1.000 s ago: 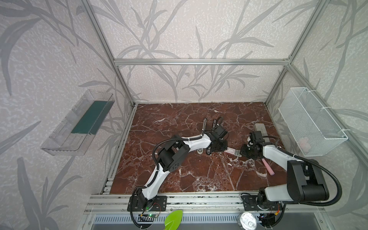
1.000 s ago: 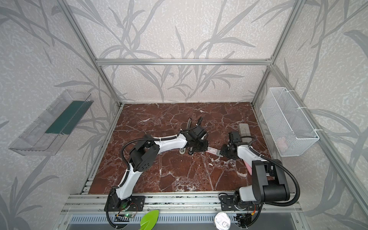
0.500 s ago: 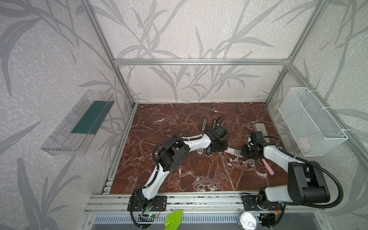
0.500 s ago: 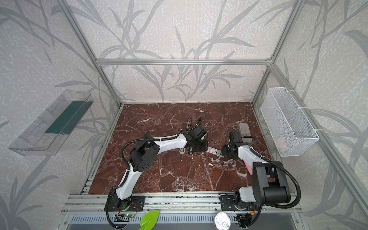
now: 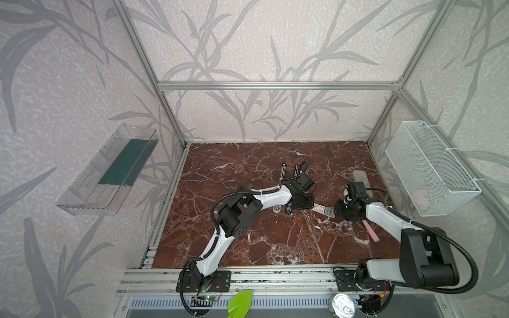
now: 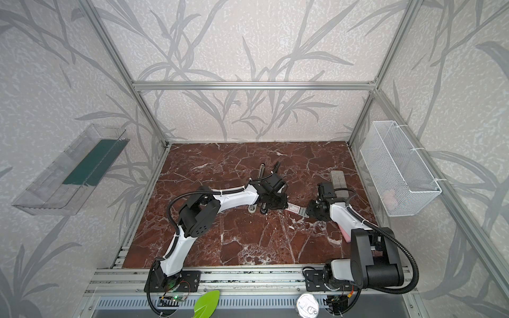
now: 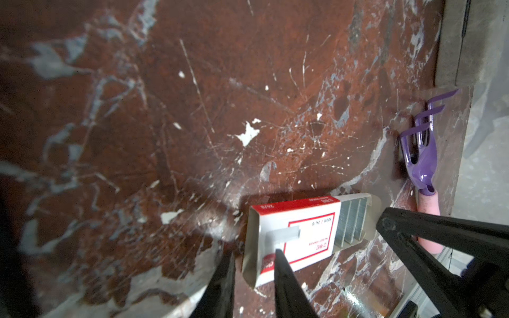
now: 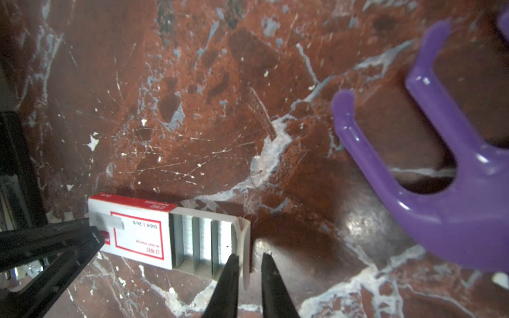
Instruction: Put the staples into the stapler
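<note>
Box of staples (image 7: 297, 234) lies flat on the tabletop (image 5: 248, 170), centre-right in both top views, btwn the two arms. Its grey tray w/ strips (image 8: 201, 242) stands partway out of the sleeve. L gripper (image 7: 253, 252) is at the sleeve end, jaws a little apart, astride the open edge, no pinch seen. R gripper (image 8: 249, 255) is at the tray end, jaws narrowly apart either side of the end flap, gap showing.

Step looks like getting a strip out. Best: L steadies the sleeve so the box can't skate on slick marble. R takes one strip by its long sides and lifts straight & slow, as strips prob. snap easily. Don't crush the card.

Wrist views give print, strips, jaw gaps; in top views the box is a sliver. Top views and L wrist view show the grey block (image 5: 360, 177) at right; only top views show a dark two-bar thing behind the L arm, poss. the stapler (image 5: 283, 170). Purple rake (image 7: 421, 154): whole w/ pink handle in L wrist view, tines only in R.
</note>
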Available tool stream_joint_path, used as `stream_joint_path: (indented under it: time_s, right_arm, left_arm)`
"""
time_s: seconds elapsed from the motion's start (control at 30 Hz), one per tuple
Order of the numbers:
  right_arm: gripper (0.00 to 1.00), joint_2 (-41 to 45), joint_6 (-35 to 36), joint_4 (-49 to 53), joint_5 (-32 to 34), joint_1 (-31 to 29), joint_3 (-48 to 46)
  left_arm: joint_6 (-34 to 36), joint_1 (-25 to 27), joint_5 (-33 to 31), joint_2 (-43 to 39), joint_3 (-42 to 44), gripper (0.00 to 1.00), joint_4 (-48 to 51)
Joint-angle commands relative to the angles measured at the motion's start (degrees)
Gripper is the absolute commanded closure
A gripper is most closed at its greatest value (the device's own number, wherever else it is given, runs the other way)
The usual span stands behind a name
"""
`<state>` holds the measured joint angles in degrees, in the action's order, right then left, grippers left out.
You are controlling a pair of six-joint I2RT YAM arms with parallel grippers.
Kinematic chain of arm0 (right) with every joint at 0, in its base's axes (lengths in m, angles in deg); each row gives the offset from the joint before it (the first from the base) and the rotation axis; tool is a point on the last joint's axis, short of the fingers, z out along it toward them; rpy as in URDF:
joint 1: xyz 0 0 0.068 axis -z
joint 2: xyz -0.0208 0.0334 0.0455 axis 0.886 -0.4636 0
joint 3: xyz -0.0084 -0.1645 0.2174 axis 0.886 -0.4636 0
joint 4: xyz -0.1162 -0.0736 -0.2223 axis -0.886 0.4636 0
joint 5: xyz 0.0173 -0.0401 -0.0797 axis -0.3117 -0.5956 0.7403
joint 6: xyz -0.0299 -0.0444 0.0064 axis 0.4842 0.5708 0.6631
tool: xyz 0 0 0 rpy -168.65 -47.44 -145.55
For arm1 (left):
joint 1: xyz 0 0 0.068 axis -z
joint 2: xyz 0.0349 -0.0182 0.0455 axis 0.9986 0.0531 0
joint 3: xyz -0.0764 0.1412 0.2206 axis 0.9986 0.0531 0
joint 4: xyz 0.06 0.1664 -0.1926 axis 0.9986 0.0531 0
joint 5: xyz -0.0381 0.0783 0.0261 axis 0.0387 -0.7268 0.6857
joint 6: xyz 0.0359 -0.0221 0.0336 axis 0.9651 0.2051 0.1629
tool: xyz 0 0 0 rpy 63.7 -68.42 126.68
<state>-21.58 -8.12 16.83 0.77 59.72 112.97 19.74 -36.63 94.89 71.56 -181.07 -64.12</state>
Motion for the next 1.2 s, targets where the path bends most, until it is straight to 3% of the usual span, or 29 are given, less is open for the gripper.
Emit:
stream_joint_path:
  time_s: [0.0, 0.17, 0.37, 0.7, 1.17]
  right_arm:
    - [0.8, 2.6, 1.2, 3.7, 1.6, 0.3, 1.3]
    - [0.89, 5.4, 2.1, 5.9, 2.4, -0.4, 2.2]
    - [0.83, 3.6, 2.8, 6.7, 2.3, -2.5, 4.2]
    - [0.82, -3.0, 1.9, 4.2, 3.0, -5.0, 5.8]
    - [0.83, -7.0, 1.4, 3.1, 4.7, -5.1, 6.3]
  left_arm:
    - [1.4, -0.3, -1.6, -2.2, -0.6, 0.69, 2.9]
    - [3.4, -0.2, -2.4, -5.7, 1.2, 0.68, 3.6]
    - [4.5, -0.1, -2.3, -11.1, 6.3, 0.68, 2.5]
    - [4.8, 0.1, -3.7, -20.6, 15.4, 0.65, 0.9]
    - [3.3, 0.1, -3.8, -22.5, 19.2, 0.65, -1.3]
